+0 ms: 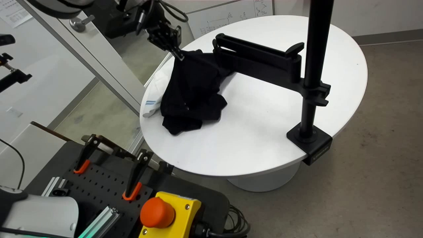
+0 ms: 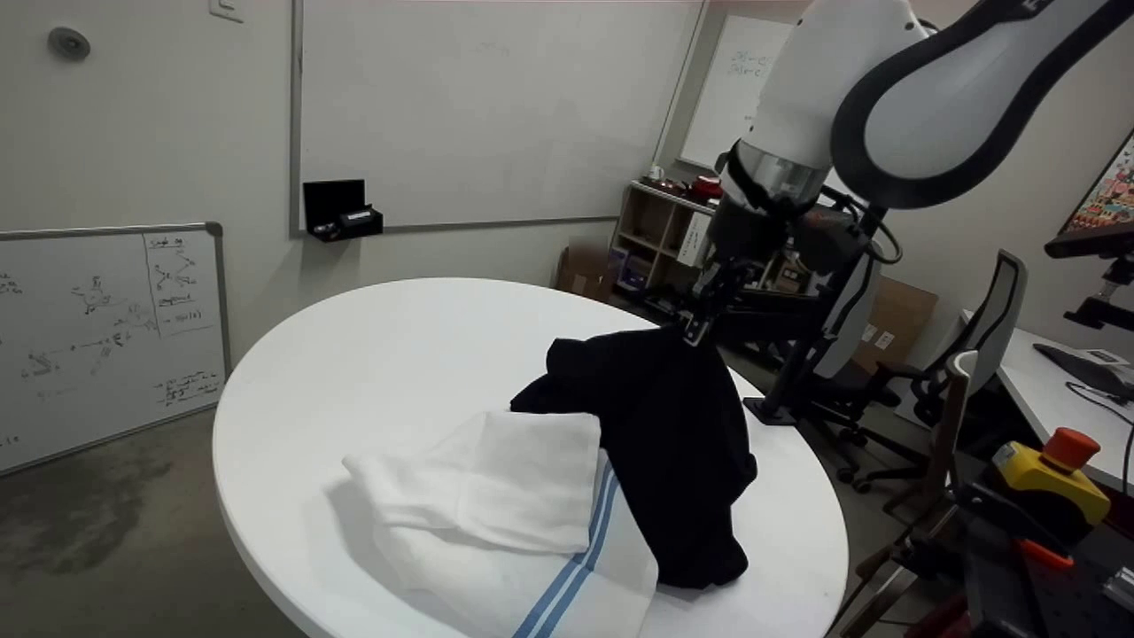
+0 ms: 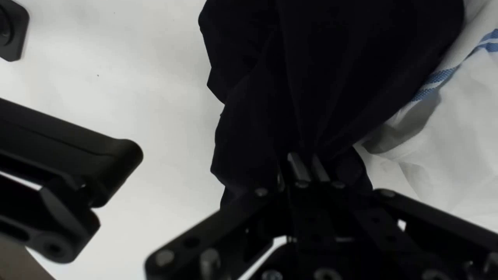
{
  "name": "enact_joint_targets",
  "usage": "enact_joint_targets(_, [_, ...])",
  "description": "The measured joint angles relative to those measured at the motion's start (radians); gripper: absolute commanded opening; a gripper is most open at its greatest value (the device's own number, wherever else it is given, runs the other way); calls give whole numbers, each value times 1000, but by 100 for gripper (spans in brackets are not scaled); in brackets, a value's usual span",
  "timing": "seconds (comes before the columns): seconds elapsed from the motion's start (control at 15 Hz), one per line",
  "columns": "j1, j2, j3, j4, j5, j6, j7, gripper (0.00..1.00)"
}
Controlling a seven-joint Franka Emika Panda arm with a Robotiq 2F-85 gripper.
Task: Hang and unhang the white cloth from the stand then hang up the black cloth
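One round bench (image 1: pixel 261 138) bears one stand (image 1: pixel 312 77), one white cloth (image 2: pixel 496 496) and one black cloth (image 2: pixel 682 461). Two jaws pinch the black cloth.

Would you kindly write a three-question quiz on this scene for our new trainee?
1. True or false: the white cloth lies on the table.
2. Multiple choice: what is the gripper pinching? (a) the white cloth; (b) the black cloth; (c) nothing.
3. Short answer: in the wrist view, on which side of the picture does the stand show?

Key
1. True.
2. b, gathered into folds at the fingertips.
3. Left.
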Motion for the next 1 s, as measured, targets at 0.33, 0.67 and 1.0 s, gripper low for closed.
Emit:
enact_joint_targets(0.33, [-59, -204, 45, -117, 3, -6, -74, 1])
enact_joint_targets(0.67, [-105, -415, 66, -221, 54, -92, -227, 1])
enact_joint_targets(1.0, [-153, -613, 41, -269, 74, -264, -367, 1])
